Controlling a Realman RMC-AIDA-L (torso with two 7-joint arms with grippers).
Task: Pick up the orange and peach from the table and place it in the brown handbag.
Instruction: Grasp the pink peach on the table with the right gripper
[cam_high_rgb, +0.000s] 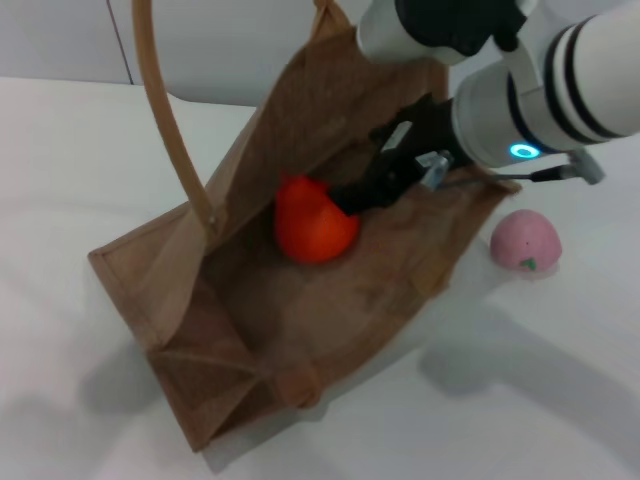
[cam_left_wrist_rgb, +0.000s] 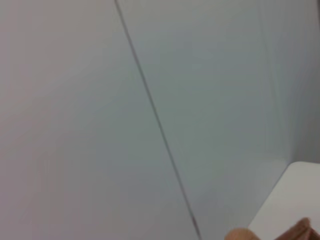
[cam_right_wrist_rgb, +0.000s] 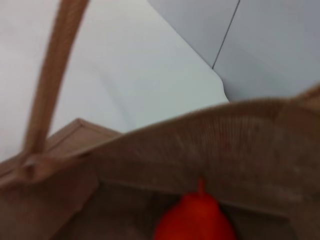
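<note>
White right arm (cam_high_rgb: 560, 70) w/ black bands, cyan ring light, black hand (cam_high_rgb: 375, 185).

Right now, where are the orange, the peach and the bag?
orange (cam_high_rgb: 312, 232), head view, its front skin.
peach (cam_high_rgb: 524, 241), head view, its middle.
bag (cam_high_rgb: 190, 290), head view, its near side wall.

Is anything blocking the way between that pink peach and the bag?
Nothing visible does. The peach sits on bare table beside the handbag, whose mouth gapes open; the right gripper is inside with the orange.
</note>
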